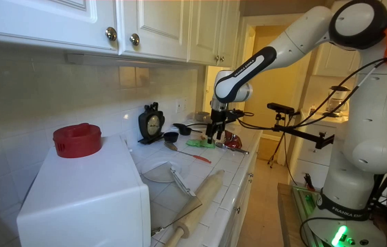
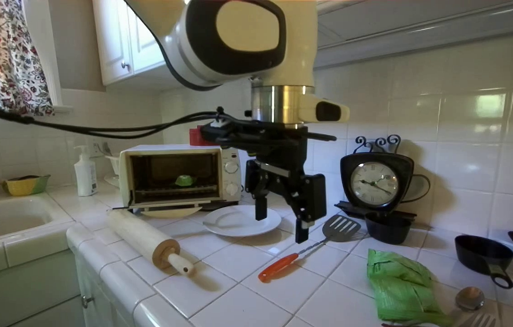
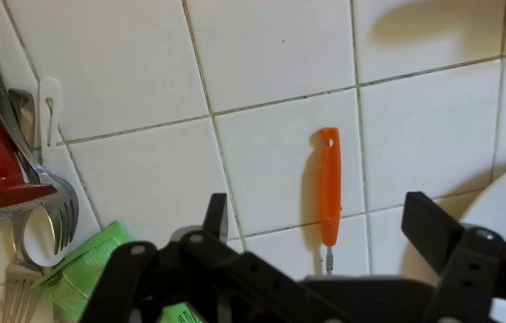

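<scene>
Only the wrist view hides the spatula blade (image 2: 341,228).

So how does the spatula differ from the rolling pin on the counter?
The spatula is slim, flat and slotted at one end; the rolling pin is thick and round.
The spatula is orange and dark, while the rolling pin is pale wood.
The spatula lies near the open gripper; the rolling pin lies farther from it, by the toaster oven.
Both lie on the white tiled counter, and neither is held.
</scene>
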You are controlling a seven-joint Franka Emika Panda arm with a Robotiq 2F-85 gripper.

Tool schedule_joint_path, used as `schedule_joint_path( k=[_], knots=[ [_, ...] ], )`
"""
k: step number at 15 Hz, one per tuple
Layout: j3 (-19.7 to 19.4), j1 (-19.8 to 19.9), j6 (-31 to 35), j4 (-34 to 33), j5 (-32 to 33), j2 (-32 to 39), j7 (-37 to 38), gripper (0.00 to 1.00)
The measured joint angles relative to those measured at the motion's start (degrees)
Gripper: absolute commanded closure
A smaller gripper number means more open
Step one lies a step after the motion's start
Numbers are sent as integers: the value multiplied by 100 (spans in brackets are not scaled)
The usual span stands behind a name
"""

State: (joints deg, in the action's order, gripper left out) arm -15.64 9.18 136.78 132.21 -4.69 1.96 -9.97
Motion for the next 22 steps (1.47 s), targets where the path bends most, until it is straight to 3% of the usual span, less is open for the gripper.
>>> schedule_joint_path(
  k=[10,22],
  knots=[
    [540,75,232,-1159,-202,1372,248,0],
    [941,42,1122,-1000,-455,1714,1215,0]
  ],
)
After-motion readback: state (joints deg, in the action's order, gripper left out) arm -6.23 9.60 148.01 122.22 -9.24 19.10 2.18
